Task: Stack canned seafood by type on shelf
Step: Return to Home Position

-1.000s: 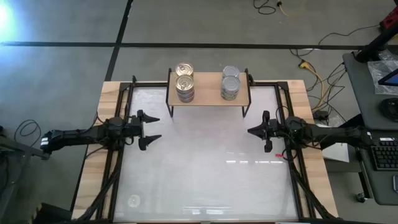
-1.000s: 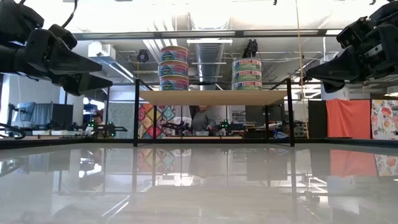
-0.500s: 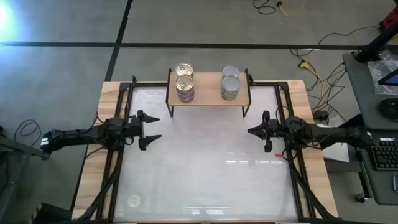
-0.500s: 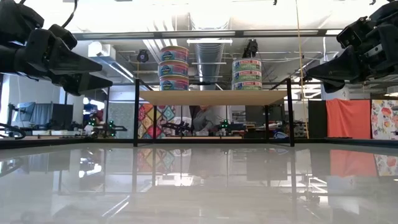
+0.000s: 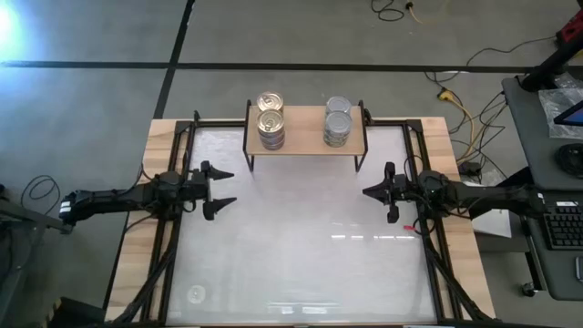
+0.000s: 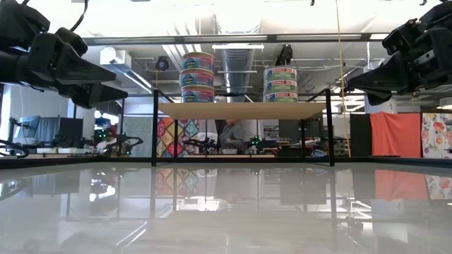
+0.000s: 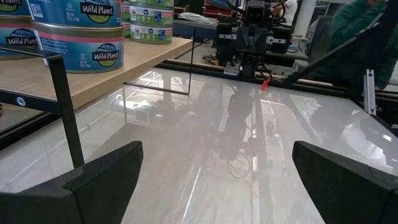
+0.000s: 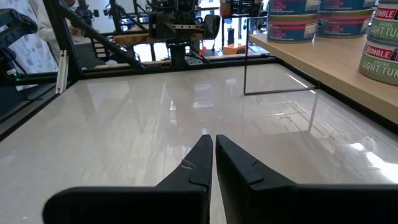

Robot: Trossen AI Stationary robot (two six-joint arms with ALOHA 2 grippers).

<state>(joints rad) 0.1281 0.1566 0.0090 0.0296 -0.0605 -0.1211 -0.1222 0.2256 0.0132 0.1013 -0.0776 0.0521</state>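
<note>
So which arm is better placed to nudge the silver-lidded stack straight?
Probably right: the silver-lidded stack stands on the shelf's right end, nearer the right gripper; the left gripper sits farther off.

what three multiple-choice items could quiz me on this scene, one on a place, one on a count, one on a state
1. Relative to the shelf, the blue-pink stack stands:
A. on its board
B. under its board
C. in front of it

2. How many cans make up the green-label stack?
A. two
B. three
C. four

3. The left claw is:
A. open and empty
B. shut on a can
C. shut and empty

Answers:
1 A: the low view shows the stack resting on the wooden board.
2 B: three labels sit one above another in the low view.
3 A: in the left wrist view its fingers stand far apart with nothing between them. The right claw, shut, waits at the table's right side.
</note>
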